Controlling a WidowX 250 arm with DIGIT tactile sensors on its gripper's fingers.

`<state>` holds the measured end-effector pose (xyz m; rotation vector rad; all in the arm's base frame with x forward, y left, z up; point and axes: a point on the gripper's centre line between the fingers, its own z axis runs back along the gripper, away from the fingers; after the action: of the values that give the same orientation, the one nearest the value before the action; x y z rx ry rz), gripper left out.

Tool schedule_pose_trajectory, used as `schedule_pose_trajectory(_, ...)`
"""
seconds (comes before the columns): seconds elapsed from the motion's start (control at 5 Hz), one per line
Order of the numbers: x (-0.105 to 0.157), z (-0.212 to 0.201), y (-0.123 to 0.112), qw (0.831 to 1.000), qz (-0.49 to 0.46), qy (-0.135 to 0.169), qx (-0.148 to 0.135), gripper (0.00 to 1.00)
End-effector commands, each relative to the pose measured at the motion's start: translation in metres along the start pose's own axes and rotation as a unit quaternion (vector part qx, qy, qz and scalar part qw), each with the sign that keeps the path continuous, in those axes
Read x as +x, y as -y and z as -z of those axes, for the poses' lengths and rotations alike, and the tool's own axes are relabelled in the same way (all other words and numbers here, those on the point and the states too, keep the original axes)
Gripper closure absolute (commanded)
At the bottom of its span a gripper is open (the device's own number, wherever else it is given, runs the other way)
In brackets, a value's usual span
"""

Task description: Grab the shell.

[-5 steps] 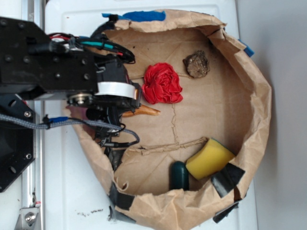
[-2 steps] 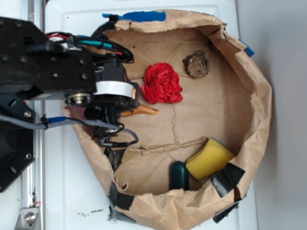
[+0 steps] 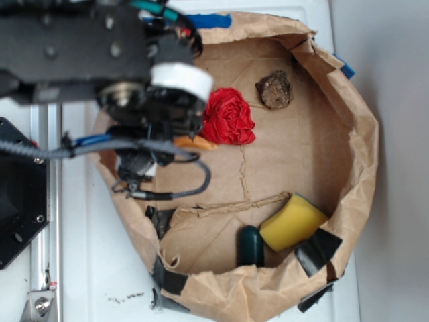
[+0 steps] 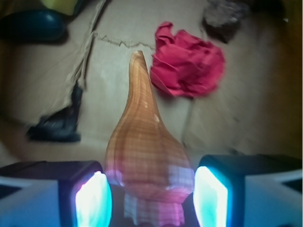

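In the exterior view, you see the black arm filling the upper left of the frame, with a white band around its wrist and grey cables looping below. The gripper [image 3: 179,137] sits under the arm body at the left inner wall of the brown paper basin [image 3: 365,161]. Only a short orange tip of the shell [image 3: 196,142] shows there, projecting from beneath the arm, just left of the red cloth [image 3: 228,117]. Continue right: the dark-brown rock [image 3: 275,89] lies in the upper centre-right of the basin, near the cloth but apart from it. At lower centre you find the dark green object [image 3: 251,245], touching the yellow sponge [image 3: 292,221] to its right.

In the wrist view, the dark green object [image 4: 33,26] appears at the upper left. At the lower left and lower right you see the two finger pads [image 4: 93,201], glowing cyan. The shell [image 4: 147,156] stands between them at lower centre, its broad body filling the gap and its pointed tail running toward the upper centre of the frame. The gripper [image 4: 149,199] is clamped on the shell's wide end; both pads meet its sides. The red cloth [image 4: 189,64] lies just right of the tail, and the rock [image 4: 226,16] is blurred at the upper right.
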<state>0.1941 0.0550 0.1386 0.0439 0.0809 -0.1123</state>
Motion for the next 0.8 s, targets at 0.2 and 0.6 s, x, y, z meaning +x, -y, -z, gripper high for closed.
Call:
schedule_pose_trajectory(0.2, -0.0078, -0.1002, -0.0226, 0.994, -0.053, 0.091, -0.015, 1.0)
schedule_pose_trajectory(0.6, -0.0058, -0.0935, -0.018, 0.995, -0.029, 0.09, -0.007, 0.0)
